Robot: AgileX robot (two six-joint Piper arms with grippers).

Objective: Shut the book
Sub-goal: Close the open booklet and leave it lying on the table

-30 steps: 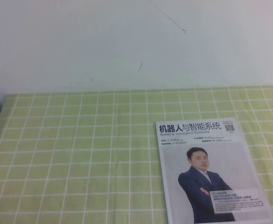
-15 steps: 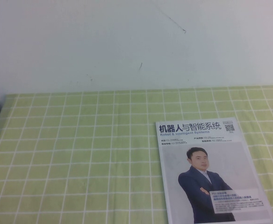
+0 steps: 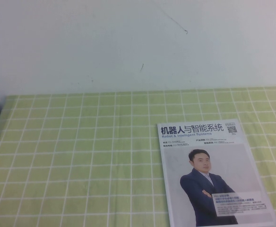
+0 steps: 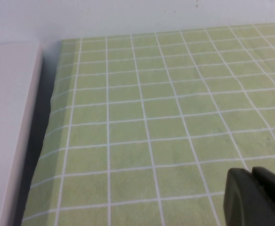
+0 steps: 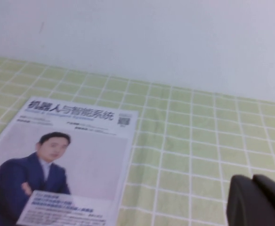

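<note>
One thin glossy book (image 3: 213,175), a suited man pictured on its pale cover, is seen lying closed and flat on the green, white-checked tablecloth (image 3: 81,151), towards the near right. A plain white wall (image 3: 128,42) is found behind. The left gripper (image 4: 253,178) is held over bare cloth near a white board (image 4: 10,117) at the left edge, the right gripper (image 5: 253,181) beside the book. Both black finger pairs are pressed together.

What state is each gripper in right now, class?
Left gripper: closed, empty, over the checked cloth.
Right gripper: closed, empty, over the cloth beside the closed book.
</note>
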